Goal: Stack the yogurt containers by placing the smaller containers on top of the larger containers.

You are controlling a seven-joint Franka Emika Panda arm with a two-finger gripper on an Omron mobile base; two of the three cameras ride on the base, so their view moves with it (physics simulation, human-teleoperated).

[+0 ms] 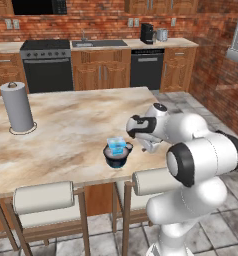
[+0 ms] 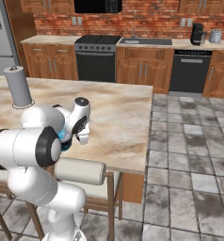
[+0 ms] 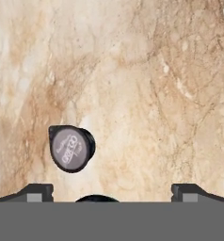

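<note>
1. The translucent light-blue yogurt cup [image 1: 116,145] is already sitting on the squat navy tub [image 1: 116,157] near the marble counter's [image 1: 66,130] front edge.
2. The gripper [image 3: 112,194], jaws spread wide and empty, is hovering above a small dark-rimmed grey-lidded coffee capsule [image 3: 70,148], probably lining up for it.

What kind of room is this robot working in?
It looks like a home kitchen, computer-rendered. Along the brick back wall stand a black stove, a sink and a dishwasher, and in front is a marble-topped island with stools tucked under it.
</note>
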